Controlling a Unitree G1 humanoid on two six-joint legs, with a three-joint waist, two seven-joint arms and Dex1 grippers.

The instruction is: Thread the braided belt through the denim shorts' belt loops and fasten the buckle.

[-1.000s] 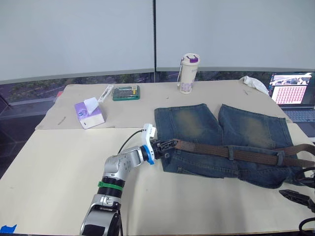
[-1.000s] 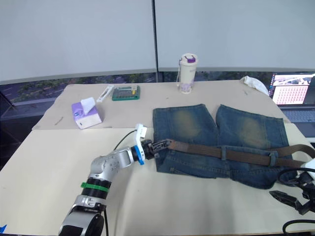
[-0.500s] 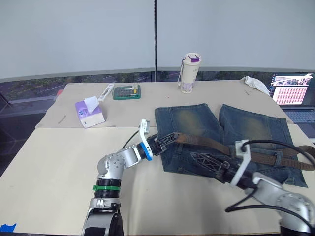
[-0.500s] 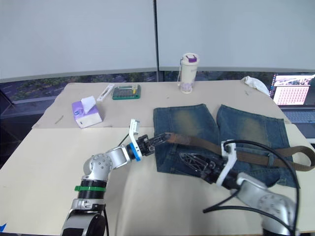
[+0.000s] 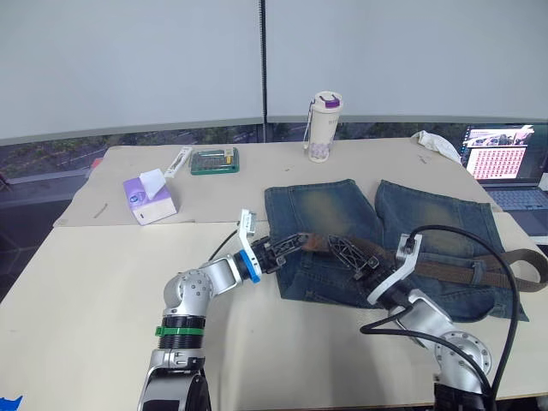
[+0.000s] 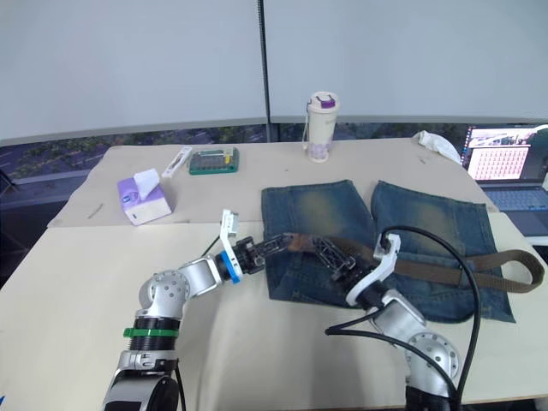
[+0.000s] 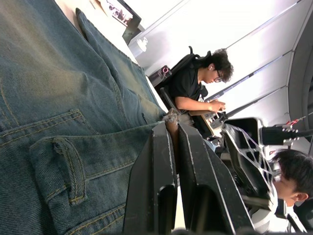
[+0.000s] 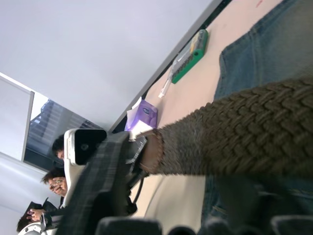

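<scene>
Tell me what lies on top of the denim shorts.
The braided belt lies across the denim shorts at the waistband. The left gripper pinches its tip. The right gripper covers part of it.

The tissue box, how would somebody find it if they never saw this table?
Start at the denim shorts and look to the table's far left part. The tissue box is purple with a white tissue sticking up, nearer than the green case.

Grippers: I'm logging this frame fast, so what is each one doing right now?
Left gripper: closed on the tip end of the braided belt.
Right gripper: at the belt beside it, over the denim shorts; half open; whether it is closing cannot be told.
</scene>
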